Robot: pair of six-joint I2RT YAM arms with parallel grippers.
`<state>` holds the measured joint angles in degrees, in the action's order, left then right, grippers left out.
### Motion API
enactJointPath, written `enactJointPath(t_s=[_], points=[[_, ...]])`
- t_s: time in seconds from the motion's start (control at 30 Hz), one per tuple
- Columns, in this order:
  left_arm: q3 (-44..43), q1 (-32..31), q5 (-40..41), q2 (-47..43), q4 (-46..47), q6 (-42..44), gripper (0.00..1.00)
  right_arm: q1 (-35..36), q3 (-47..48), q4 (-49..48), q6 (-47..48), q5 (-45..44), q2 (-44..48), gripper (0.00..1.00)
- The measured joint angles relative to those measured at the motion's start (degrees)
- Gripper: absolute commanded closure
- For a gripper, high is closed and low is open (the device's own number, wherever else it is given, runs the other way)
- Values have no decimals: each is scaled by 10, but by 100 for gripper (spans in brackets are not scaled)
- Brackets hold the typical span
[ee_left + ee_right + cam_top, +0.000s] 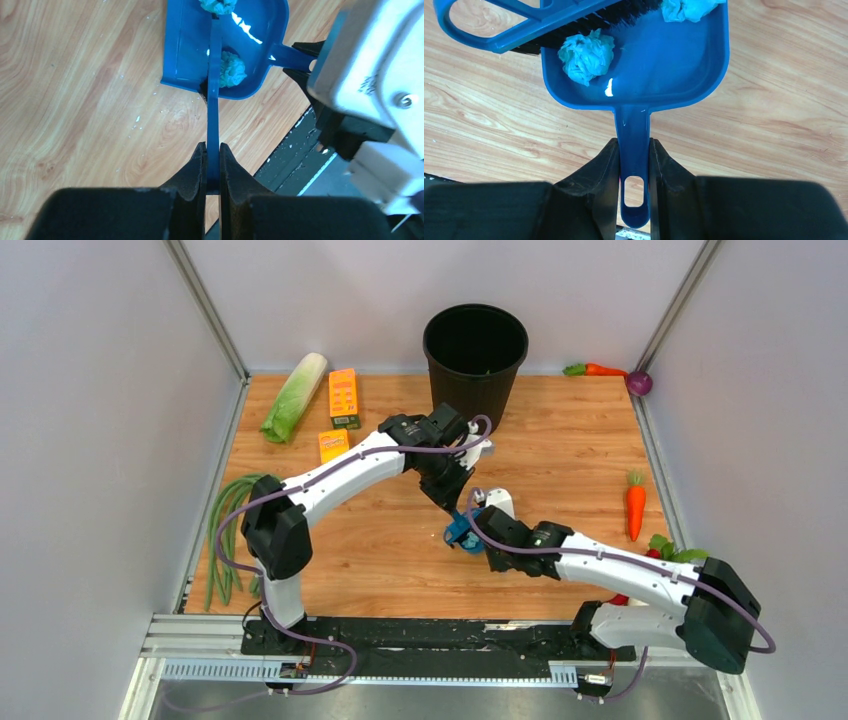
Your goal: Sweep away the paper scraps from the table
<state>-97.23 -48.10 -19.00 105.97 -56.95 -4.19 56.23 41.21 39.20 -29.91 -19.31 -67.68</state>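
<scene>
The paper scraps, two crumpled light-teal wads, both lie inside the blue plastic dustpan (664, 65). One wad (586, 55) sits on the pan's floor near the back wall, beside the root of the handle. The other wad (689, 9) is farther in towards the pan's open mouth and is partly cut off by the edge of the right wrist view.

A blue plastic hand brush (524, 32) with black bristles reaches across the dustpan, its bristles right against the nearer wad on the mouth side.

The right gripper (633, 142) has its two black fingers pinching the dustpan's flat handle from both sides, just above the hanging hole. The left gripper (212, 147) has its fingers pressed against the thin brush handle, seen edge-on between them.

Under the dustpan is the light-brown wood-grain table (774, 125), with a few tiny white specks (137, 119) near the pan's front lip. A round black bucket (475, 350) stands well beyond the dustpan.
</scene>
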Motion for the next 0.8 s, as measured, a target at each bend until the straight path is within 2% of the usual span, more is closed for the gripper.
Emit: enactJointPath(t_s=[0.23, 0.47, 0.8], points=[[-38, 0, 12, -4, -30, -8, 100, 1, -52, -37, -11, -41, 71, 100], [-57, -1, 35, -59, -50, -45, 100, 1, -68, -63, -26, -80, 150, 100], [-105, -2, 74, -115, -87, -85, 100, 1, -69, -78, -30, -107, 167, 100]])
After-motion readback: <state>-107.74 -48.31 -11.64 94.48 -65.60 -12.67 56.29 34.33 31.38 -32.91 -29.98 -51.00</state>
